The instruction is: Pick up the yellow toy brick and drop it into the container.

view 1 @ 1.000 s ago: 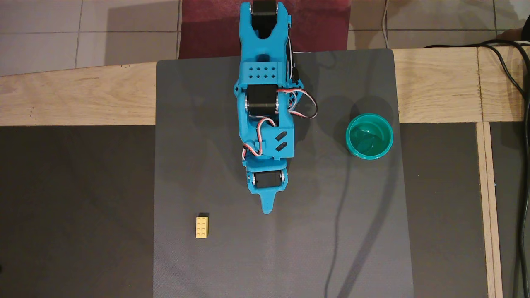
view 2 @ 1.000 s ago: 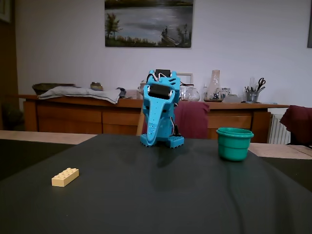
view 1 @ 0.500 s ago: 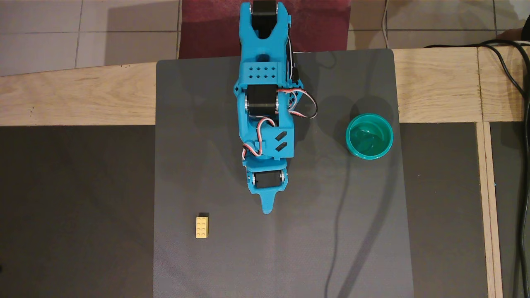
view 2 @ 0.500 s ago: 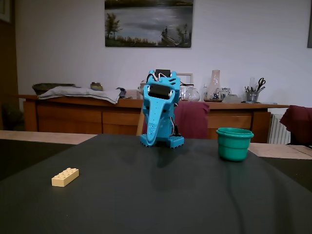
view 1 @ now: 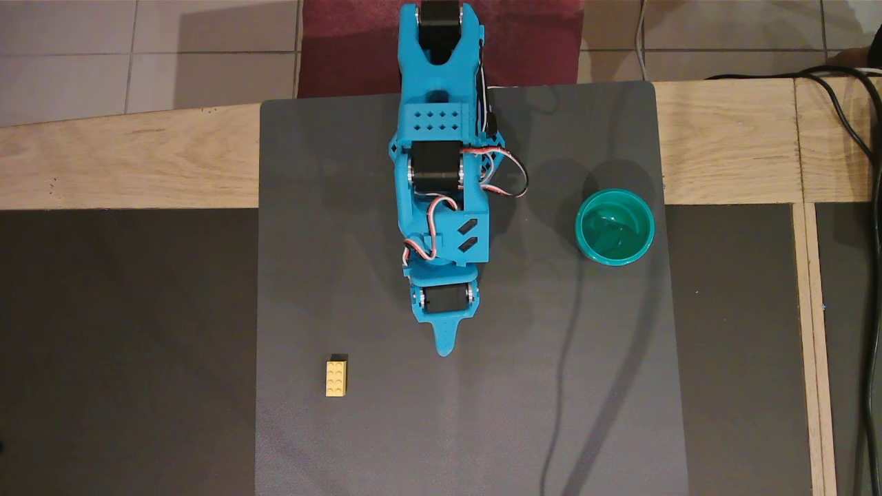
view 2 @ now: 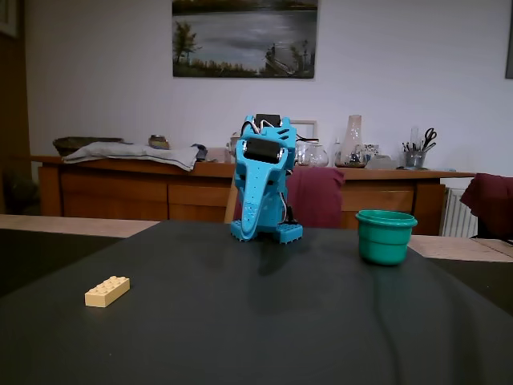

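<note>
The yellow toy brick (view 1: 336, 377) lies flat, studs up, on the grey mat, down and to the left of my gripper in the overhead view; in the fixed view the brick (view 2: 107, 291) sits at the near left. The teal container (view 1: 582, 228) stands upright to the right of the arm, and its wall (view 2: 385, 243) shows on the right in the fixed view. My blue arm is folded over its base. The gripper (view 1: 444, 348) points down toward the mat, shut and holding nothing, well apart from both objects. From the front the gripper (view 2: 245, 232) is a closed wedge.
A grey mat (view 1: 517, 413) covers the middle of the wooden table (view 1: 103, 158), with darker mats on either side. Black cables (view 1: 861, 138) run along the right edge. A sideboard with clutter (view 2: 120, 152) stands behind the table.
</note>
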